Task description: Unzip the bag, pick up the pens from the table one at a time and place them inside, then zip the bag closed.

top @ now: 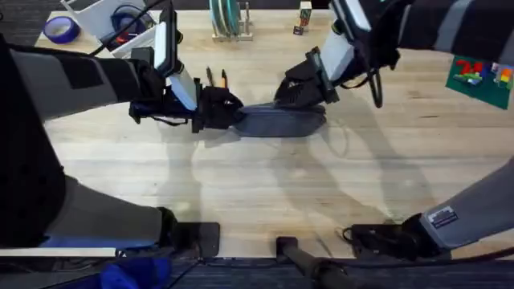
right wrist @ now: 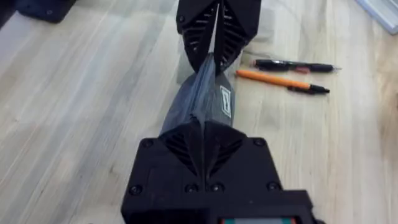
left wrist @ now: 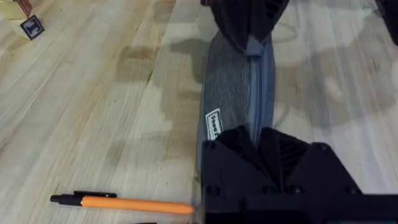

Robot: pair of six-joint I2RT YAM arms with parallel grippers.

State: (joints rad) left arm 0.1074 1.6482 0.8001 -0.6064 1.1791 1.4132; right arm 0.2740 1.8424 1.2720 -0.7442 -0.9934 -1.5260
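- Bench: large light wooden top with visible plank grain, carrying every item listed here.
- Bag: oblong grey-blue fabric pencil pouch, lying lengthwise just above the centre of the overhead frame, stretched between the two grippers. A small white label sits on its side panel; the zipper line runs along its top ridge.
- Left gripper: black, two-fingered, at the pouch's left end in the overhead frame. In the right wrist view its fingers are pressed together on the fabric at the pouch's far end, clenched on the bag.
- Right gripper: black, at the pouch's right end, upper centre of the overhead frame. In the right wrist view its fingers meet over the near end of the pouch, clenched on the bag; whether they pinch the pull tab or the fabric alone cannot be told.
- Orange pen: slim, orange barrel with a dark tip and dark clip, lying flat on the bench just beside the pouch's left end, not touching it; also seen at the lower left of the left wrist view.
- Black pen: slim, lying flat near and roughly parallel to the orange pen, on its side away from the pouch; the two are apart.
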